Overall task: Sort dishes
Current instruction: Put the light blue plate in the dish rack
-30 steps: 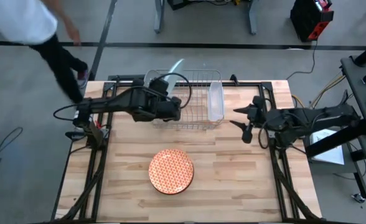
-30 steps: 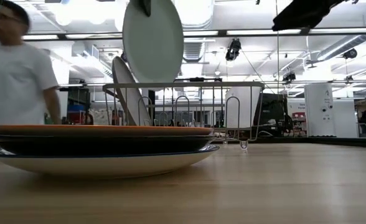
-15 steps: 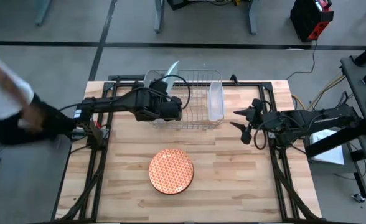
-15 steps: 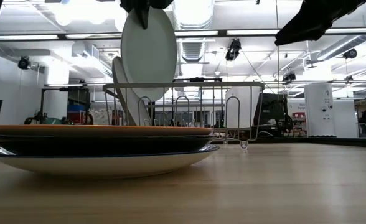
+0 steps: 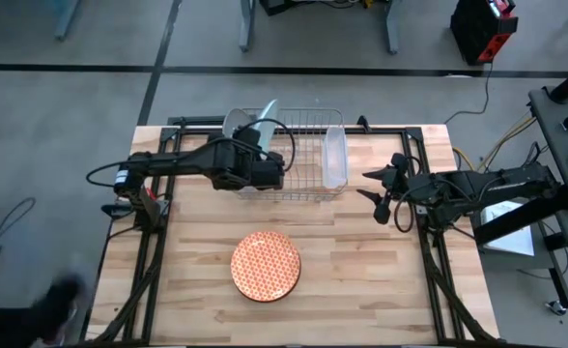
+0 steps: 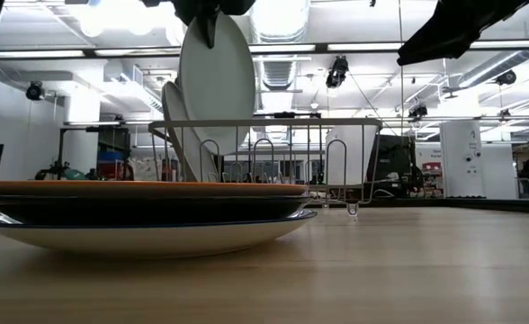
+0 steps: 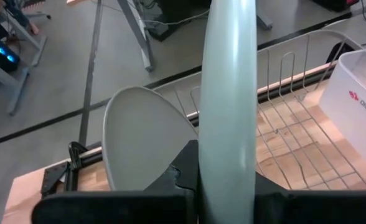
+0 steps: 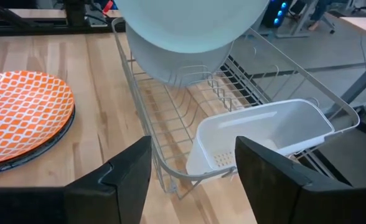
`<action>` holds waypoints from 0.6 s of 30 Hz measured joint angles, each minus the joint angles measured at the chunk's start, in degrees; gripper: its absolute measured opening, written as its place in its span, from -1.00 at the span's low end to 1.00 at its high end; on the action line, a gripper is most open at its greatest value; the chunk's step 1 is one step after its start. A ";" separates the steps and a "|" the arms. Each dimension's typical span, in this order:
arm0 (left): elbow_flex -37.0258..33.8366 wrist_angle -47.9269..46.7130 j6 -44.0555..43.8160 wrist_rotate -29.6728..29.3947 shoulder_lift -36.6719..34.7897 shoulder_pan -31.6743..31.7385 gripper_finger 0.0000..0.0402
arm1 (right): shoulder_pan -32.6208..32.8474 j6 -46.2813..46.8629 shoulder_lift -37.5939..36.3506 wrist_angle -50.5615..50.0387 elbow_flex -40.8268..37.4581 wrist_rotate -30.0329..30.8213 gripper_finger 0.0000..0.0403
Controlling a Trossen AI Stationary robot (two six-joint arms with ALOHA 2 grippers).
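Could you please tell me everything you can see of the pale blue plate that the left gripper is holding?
The pale blue plate is round, smooth and glossy, like glazed ceramic. It is held on edge, upright, by the left gripper, whose fingers clamp its rim from above. It hangs over the wire rack, beside a grey plate already standing in the rack. Whether its lower edge touches the rack cannot be told.

High view straight down over whole table (image 5: 361,261), low view level at table surface behind stacked plates (image 6: 147,211), both wrist views close on wire rack (image 8: 170,106), rack shared by all views
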 joint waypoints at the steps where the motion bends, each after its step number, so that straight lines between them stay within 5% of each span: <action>1: 0.00 -0.01 -0.25 0.27 0.14 0.03 -0.95 | 0.00 -0.02 0.00 0.00 0.00 0.00 0.07; 18: -3.56 0.11 -4.75 0.53 0.91 0.42 -0.95 | 0.00 -0.09 0.00 -1.46 0.00 -0.11 0.10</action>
